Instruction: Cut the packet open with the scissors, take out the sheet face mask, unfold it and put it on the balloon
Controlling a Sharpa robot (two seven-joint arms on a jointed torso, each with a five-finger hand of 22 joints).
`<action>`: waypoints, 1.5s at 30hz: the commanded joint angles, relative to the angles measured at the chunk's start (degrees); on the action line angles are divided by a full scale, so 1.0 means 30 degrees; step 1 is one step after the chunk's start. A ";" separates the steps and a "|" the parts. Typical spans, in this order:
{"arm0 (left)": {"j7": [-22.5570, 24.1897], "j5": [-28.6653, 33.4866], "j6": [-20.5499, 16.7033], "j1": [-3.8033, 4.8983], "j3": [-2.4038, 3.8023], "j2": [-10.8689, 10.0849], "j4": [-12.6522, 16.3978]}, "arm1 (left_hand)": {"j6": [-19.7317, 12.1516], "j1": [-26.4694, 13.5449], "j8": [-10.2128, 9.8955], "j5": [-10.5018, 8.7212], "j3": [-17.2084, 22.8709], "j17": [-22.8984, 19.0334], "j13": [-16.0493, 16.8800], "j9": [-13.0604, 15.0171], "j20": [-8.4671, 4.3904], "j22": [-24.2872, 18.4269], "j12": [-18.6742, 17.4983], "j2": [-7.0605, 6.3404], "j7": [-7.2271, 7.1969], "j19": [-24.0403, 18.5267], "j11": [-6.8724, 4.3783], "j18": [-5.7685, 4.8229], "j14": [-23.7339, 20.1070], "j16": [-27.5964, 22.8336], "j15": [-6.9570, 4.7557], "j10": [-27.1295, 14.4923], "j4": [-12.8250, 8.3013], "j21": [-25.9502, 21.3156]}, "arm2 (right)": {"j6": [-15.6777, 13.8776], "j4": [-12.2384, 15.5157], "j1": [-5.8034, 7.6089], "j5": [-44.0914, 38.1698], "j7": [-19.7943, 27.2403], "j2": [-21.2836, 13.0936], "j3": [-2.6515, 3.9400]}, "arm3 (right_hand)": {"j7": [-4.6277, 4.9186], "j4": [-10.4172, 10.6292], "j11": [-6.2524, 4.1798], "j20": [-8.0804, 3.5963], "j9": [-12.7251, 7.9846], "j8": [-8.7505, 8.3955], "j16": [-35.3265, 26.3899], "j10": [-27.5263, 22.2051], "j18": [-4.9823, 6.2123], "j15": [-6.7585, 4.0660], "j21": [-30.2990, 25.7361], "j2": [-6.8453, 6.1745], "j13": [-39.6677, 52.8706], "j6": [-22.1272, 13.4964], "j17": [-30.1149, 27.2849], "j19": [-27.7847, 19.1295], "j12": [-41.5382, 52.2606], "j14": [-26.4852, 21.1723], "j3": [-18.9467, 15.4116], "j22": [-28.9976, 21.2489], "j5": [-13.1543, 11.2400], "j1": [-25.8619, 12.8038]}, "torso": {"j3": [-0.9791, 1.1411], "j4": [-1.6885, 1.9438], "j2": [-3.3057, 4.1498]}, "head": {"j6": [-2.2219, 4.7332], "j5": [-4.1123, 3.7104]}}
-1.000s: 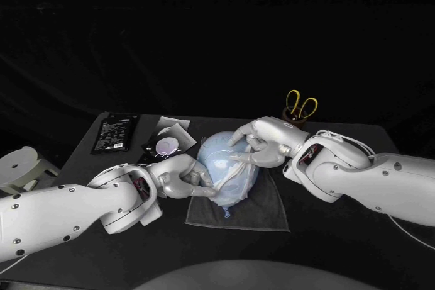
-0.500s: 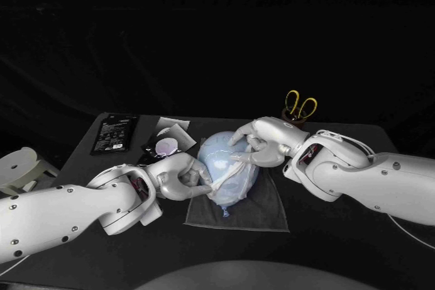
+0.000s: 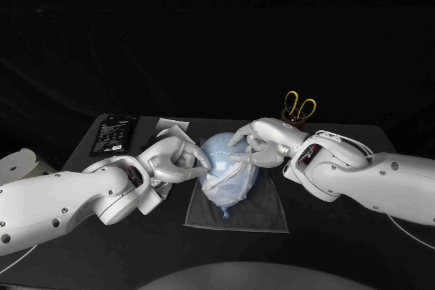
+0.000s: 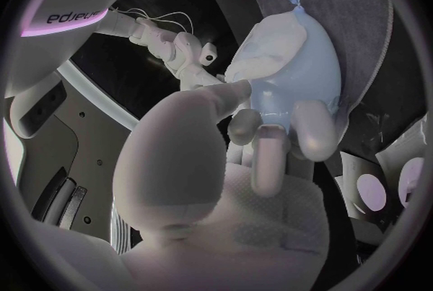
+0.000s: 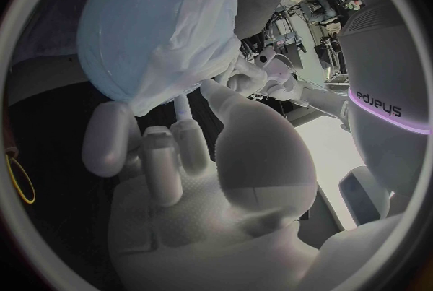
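Observation:
A pale blue balloon [image 3: 222,170] lies on a grey cloth [image 3: 244,214] in the middle of the table. The white sheet mask [image 3: 239,169] is draped over its right side. My left hand [image 3: 180,160] is at the balloon's upper left, thumb and a finger on the mask's edge [image 4: 257,53] against the balloon [image 4: 298,81]. My right hand [image 3: 258,145] rests on the balloon's upper right and pinches the mask [image 5: 194,38] at its upper edge, against the balloon [image 5: 130,31]. The yellow-handled scissors [image 3: 301,105] stand in a holder at the back right.
A black packet [image 3: 115,133] lies at the table's back left. The opened packet and its white liner [image 3: 168,128] lie behind my left hand. A white stool [image 3: 18,161] stands off the table's left edge.
My left hand has moved a little way along the balloon's left side, further from the balloon's knot end. The right hand and the balloon have stayed in place.

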 commanded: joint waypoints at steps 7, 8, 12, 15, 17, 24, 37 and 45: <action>-0.0031 0.2109 0.0396 0.0737 0.0077 0.0062 -0.0241 | 0.0086 -0.0520 0.0096 -0.0063 0.0340 0.3033 0.0169 0.1484 -0.0066 0.1759 0.0185 -0.0010 -0.0054 0.0073 -0.0109 -0.0202 0.1414 0.0095 -0.0050 0.0340 -0.0294 0.0209 | 0.0208 -0.0024 -0.0023 -0.0210 -0.0272 0.0056 -0.0012 | -0.0033 0.0198 0.0107 0.0077 0.0027 -0.0125 0.0076 0.0066 -0.0036 0.0053 -0.0048 -0.0044 0.0761 0.0120 0.5019 -0.0036 0.0108 0.2061 -0.0077 0.2951 -0.0177 0.0004 | 0.0008 -0.0017 0.0005 | 0.0024 0.0010; -0.0101 0.2124 0.0420 0.0768 0.0079 0.0085 -0.0289 | 0.0096 -0.0580 0.0107 -0.0062 0.0413 0.3047 0.0184 0.1485 -0.0070 0.1767 0.0188 -0.0008 -0.0059 0.0077 -0.0113 -0.0203 0.1418 0.0099 -0.0055 0.0348 -0.0361 0.0221 | 0.0190 -0.0021 -0.0023 -0.0202 -0.0272 0.0055 -0.0012 | -0.0033 0.0198 0.0107 0.0077 0.0027 -0.0125 0.0076 0.0066 -0.0036 0.0053 -0.0048 -0.0044 0.0761 0.0120 0.5019 -0.0036 0.0108 0.2061 -0.0077 0.2951 -0.0177 0.0004 | 0.0007 -0.0018 0.0009 | 0.0015 0.0005; -0.0468 0.2157 0.0398 0.0855 0.0085 0.0167 -0.0502 | 0.0123 -0.0675 0.0134 -0.0052 0.0563 0.3060 0.0237 0.1489 -0.0078 0.1794 0.0210 0.0002 -0.0071 0.0101 -0.0123 -0.0213 0.1422 0.0103 -0.0064 0.0375 -0.0495 0.0274 | 0.0109 0.0002 -0.0023 -0.0147 -0.0275 0.0044 -0.0012 | -0.0033 0.0198 0.0107 0.0077 0.0027 -0.0125 0.0076 0.0066 -0.0036 0.0053 -0.0048 -0.0044 0.0761 0.0120 0.5019 -0.0036 0.0108 0.2061 -0.0077 0.2951 -0.0177 0.0004 | 0.0009 -0.0008 0.0011 | 0.0011 -0.0013; -0.0893 0.2043 0.0528 0.0882 0.0087 0.0168 -0.0612 | 0.0136 -0.0760 0.0151 -0.0047 0.0687 0.3080 0.0266 0.1490 -0.0086 0.1807 0.0219 -0.0005 -0.0074 0.0110 -0.0129 -0.0216 0.1427 0.0109 -0.0071 0.0388 -0.0610 0.0296 | 0.0107 0.0010 -0.0022 -0.0123 -0.0288 0.0033 -0.0012 | -0.0037 0.0225 0.0106 0.0077 0.0029 -0.0129 0.0076 0.0096 -0.0042 0.0051 -0.0015 -0.0045 0.0803 0.0131 0.5019 -0.0025 0.0130 0.2061 -0.0093 0.2958 -0.0208 -0.0010 | 0.0010 -0.0009 0.0015 | 0.0000 -0.0013; -0.1366 0.1812 0.0875 0.0897 0.0088 0.0148 -0.0688 | 0.0093 -0.1009 0.0162 -0.0062 0.0767 0.2974 0.0069 0.1495 -0.0082 0.1781 0.0055 -0.0035 -0.0034 0.0070 -0.0092 -0.0203 0.1397 0.0070 -0.0052 0.0253 -0.0679 0.0231 | 0.0121 0.0012 -0.0022 -0.0110 -0.0302 0.0025 -0.0012 | -0.0040 0.0248 0.0103 0.0076 0.0031 -0.0135 0.0076 0.0088 -0.0044 0.0050 -0.0002 -0.0051 0.0791 0.0140 0.5019 -0.0021 0.0121 0.2061 -0.0110 0.2961 -0.0244 -0.0019 | 0.0009 0.0009 0.0006 | -0.0024 -0.0029; -0.2716 0.0210 0.2916 0.0909 0.0025 0.0125 -0.0659 | -0.0215 -0.4210 -0.0213 -0.0118 -0.2760 0.2580 -0.0337 0.1242 0.0008 0.1520 -0.0217 -0.1158 -0.0211 -0.0193 -0.0133 -0.0130 0.1258 -0.0092 -0.0027 -0.0108 0.1068 -0.0271 | 0.0164 -0.0005 -0.0021 -0.0096 -0.0351 0.0034 -0.0012 | -0.0044 0.0276 0.0099 0.0076 0.0032 -0.0151 0.0076 0.0075 -0.0032 0.0048 -0.0063 -0.0068 0.0776 0.0145 0.5019 -0.0044 0.0107 0.2061 -0.0138 0.2945 -0.0311 -0.0021 | 0.0009 0.0028 -0.0019 | -0.0079 -0.0020; -0.3476 -0.2366 0.4257 0.0809 -0.0322 0.0176 -0.0011 | -0.0355 -0.2831 -0.0941 -0.0113 -0.8583 0.2411 -0.0438 0.0657 0.0108 0.1365 -0.0425 -0.0708 -0.0029 -0.0103 0.0036 -0.0134 0.1192 -0.0178 0.0103 -0.0506 0.2830 -0.0446 | 0.0218 -0.0054 -0.0021 -0.0118 -0.0414 0.0064 -0.0012 | -0.0046 0.0290 0.0098 0.0075 0.0031 -0.0165 0.0076 0.0066 -0.0027 0.0046 -0.0086 -0.0083 0.0766 0.0141 0.5019 -0.0053 0.0097 0.2061 -0.0156 0.2939 -0.0357 -0.0015 | 0.0006 0.0020 0.0012 | -0.0147 -0.0005; -0.3603 -0.2820 0.4229 0.0780 -0.0405 0.0323 0.0057 | -0.0267 -0.1493 -0.1016 -0.0112 -1.0973 0.2456 -0.0325 0.0499 0.0118 0.1372 -0.0364 -0.0021 -0.0035 -0.0041 0.0040 -0.0146 0.1207 -0.0169 0.0107 -0.0495 0.4204 -0.0411 | 0.0224 -0.0031 -0.0021 -0.0123 -0.0438 0.0072 -0.0012 | -0.0044 0.0303 0.0098 0.0074 0.0029 -0.0183 0.0076 0.0055 -0.0029 0.0046 -0.0073 -0.0100 0.0754 0.0129 0.5019 -0.0050 0.0086 0.2061 -0.0175 0.2941 -0.0397 -0.0010 | -0.0002 -0.0006 0.0011 | -0.0207 -0.0021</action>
